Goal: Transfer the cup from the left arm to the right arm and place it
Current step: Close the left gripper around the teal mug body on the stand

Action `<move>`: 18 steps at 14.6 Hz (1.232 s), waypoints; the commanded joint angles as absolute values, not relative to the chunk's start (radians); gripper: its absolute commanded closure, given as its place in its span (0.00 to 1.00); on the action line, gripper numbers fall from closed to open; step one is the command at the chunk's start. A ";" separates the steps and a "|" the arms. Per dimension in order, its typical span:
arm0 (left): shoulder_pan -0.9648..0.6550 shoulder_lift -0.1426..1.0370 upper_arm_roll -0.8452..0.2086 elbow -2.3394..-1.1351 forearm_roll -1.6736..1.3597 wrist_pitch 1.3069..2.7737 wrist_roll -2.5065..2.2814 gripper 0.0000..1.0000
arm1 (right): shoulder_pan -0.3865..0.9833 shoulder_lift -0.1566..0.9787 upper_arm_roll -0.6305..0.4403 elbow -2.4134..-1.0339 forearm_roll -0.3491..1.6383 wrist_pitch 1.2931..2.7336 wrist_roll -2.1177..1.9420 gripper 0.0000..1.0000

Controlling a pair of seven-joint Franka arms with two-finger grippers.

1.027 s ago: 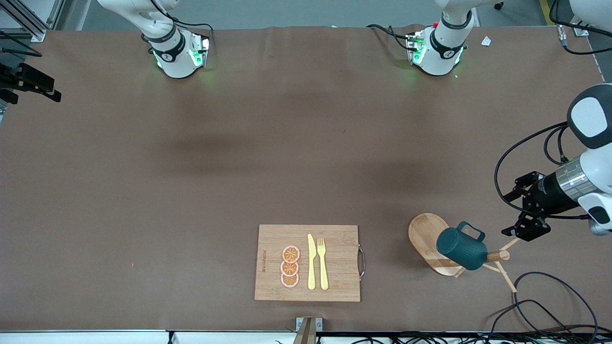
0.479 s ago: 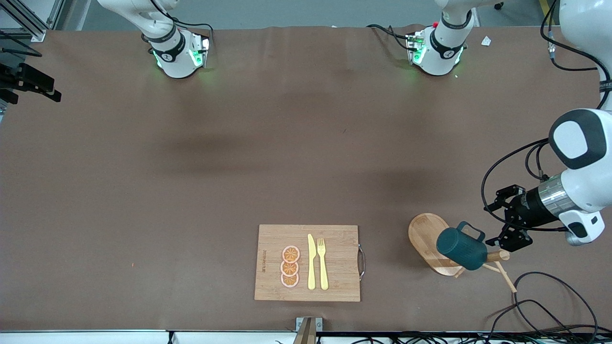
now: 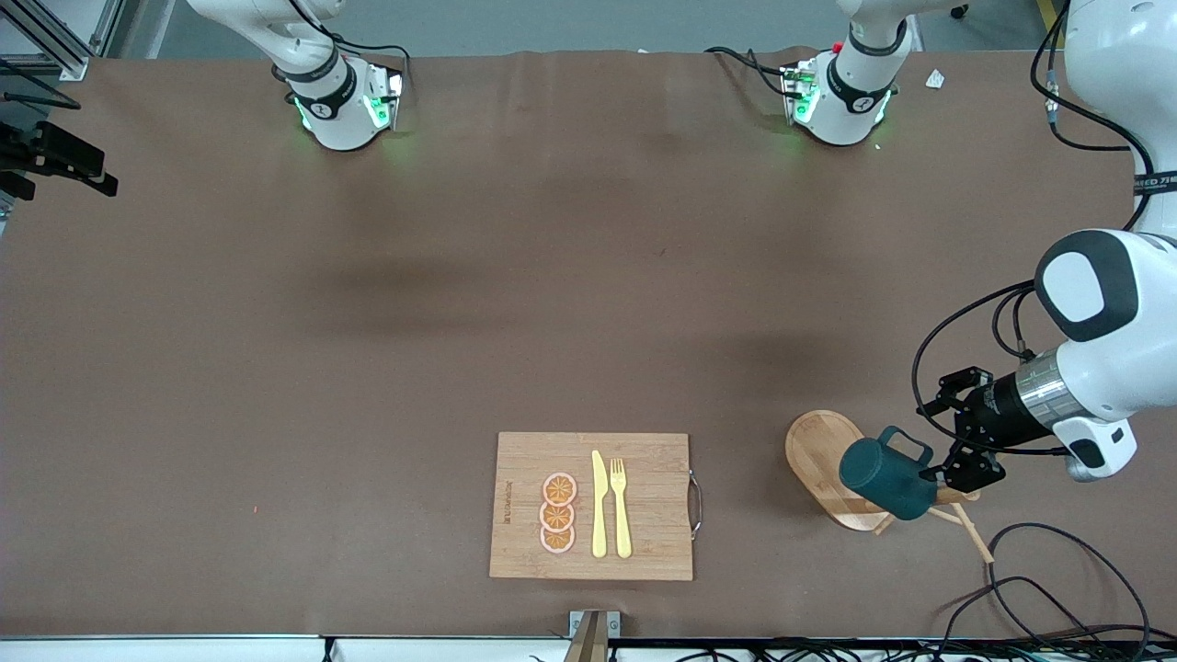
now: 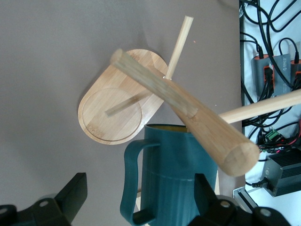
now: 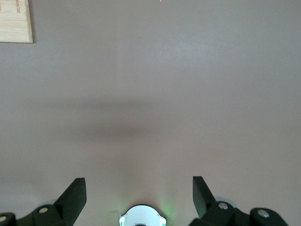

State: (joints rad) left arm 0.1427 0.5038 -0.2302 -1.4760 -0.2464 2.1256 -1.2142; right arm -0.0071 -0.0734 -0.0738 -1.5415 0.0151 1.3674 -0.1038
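Note:
The dark teal ribbed cup [image 3: 886, 478] hangs tilted on a peg of a wooden mug stand [image 3: 821, 452] near the front camera, toward the left arm's end of the table. My left gripper [image 3: 945, 434] is open right beside the cup, at its handle side. In the left wrist view the cup [image 4: 178, 179] fills the foreground under the stand's post [image 4: 188, 110]. Its loop handle [image 4: 130, 188] lies between the left gripper's [image 4: 139, 193] spread fingers, untouched. My right gripper [image 5: 138, 193] is open and empty, waiting over bare table near its own base, at the left edge of the front view.
A wooden cutting board [image 3: 653, 506] with three orange slices [image 3: 557, 513], a yellow knife [image 3: 599, 504] and a yellow fork [image 3: 621, 506] lies near the front camera, mid-table. Loose black cables [image 3: 1048, 588] lie beside the stand. The stand's pegs [image 4: 178, 42] stick out sideways.
My left gripper has moved in toward the cup from the table's end and now sits at its handle. The cup, the stand and the right arm have not moved.

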 commanded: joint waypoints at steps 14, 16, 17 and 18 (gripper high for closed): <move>0.095 0.577 -0.230 -1.454 -0.261 2.295 -1.224 0.00 | -0.014 -0.095 -0.067 -1.557 0.018 1.365 -0.098 0.00; 0.086 0.584 -0.230 -1.454 -0.261 2.315 -1.224 0.00 | -0.014 -0.095 -0.067 -1.557 0.017 1.365 -0.098 0.00; 0.084 0.584 -0.230 -1.454 -0.261 2.321 -1.223 0.00 | -0.012 -0.095 -0.067 -1.557 0.018 1.365 -0.098 0.00; 0.084 0.591 -0.230 -1.454 -0.261 2.322 -1.223 0.00 | -0.012 -0.095 -0.067 -1.557 0.017 1.365 -0.098 0.00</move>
